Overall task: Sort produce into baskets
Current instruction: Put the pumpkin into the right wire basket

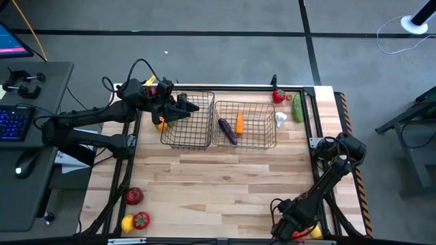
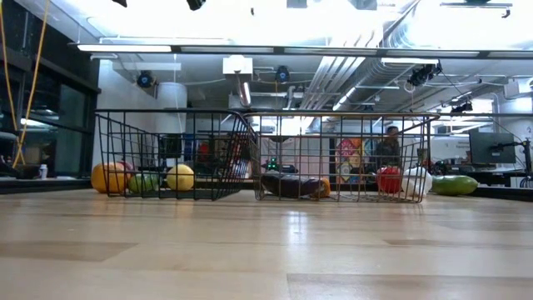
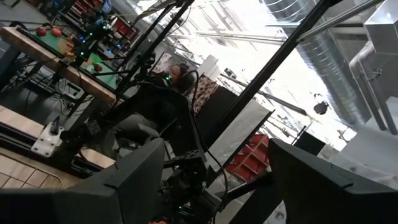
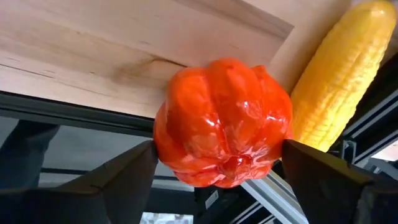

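My right gripper (image 4: 217,186) hangs at the table's near right corner (image 1: 294,228), pointing down. It is open, with one finger on each side of an orange-red pepper (image 4: 222,121). A yellow corn cob (image 4: 339,74) lies beside the pepper at the table's edge. My left gripper (image 1: 182,105) is open and empty, raised over the far left corner of the narrower basket (image 1: 187,121). The wider basket (image 1: 245,126) holds a purple eggplant (image 1: 227,131) and an orange carrot (image 1: 240,122). My right gripper comes at the pepper from above, slanting down, with a finger (image 4: 127,180) at each of its two opposite sides (image 4: 163,149). I cannot tell whether the fingers touch it. The pepper lies at the table's near edge.
A white piece (image 1: 281,119), a green cucumber (image 1: 298,107) and a red piece (image 1: 278,96) lie to the right of the wider basket. Orange and yellow pieces (image 1: 160,124) sit at the narrower basket's left wall. Two red pieces and a yellow one (image 1: 127,224) lie near left.
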Robot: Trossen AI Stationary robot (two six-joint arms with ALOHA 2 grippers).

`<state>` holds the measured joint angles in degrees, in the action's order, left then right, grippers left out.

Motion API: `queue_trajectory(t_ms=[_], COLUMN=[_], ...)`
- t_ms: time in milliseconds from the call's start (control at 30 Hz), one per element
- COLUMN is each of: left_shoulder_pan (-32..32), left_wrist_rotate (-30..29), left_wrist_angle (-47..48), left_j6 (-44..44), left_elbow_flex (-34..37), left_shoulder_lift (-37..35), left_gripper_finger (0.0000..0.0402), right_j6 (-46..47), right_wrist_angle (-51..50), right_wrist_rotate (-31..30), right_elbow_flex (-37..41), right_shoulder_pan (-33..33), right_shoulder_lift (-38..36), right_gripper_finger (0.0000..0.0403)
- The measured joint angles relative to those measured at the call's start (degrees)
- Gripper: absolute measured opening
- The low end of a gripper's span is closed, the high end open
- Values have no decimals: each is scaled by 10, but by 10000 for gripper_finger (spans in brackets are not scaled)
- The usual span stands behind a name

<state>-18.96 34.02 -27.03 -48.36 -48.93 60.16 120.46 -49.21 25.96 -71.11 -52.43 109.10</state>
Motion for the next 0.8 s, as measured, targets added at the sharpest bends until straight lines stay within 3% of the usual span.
queue_trajectory(t_ms=[400, 800], left_shoulder_pan=[0, 0], left_wrist_rotate=[0, 0], left_wrist_angle=[0, 0], left_j6=[0, 0], left_elbow_flex=[0, 0], left_shoulder_lift=[0, 0], left_gripper_finger=[275, 275], right_j6=[-10, -133], right_wrist_angle=[-6, -24], right_wrist_rotate=[-50, -95], right_elbow_flex=[3, 2], right_shoulder_pan=[30, 107], right_shoulder_lift=[-14, -16], right_gripper_finger=[328, 328])
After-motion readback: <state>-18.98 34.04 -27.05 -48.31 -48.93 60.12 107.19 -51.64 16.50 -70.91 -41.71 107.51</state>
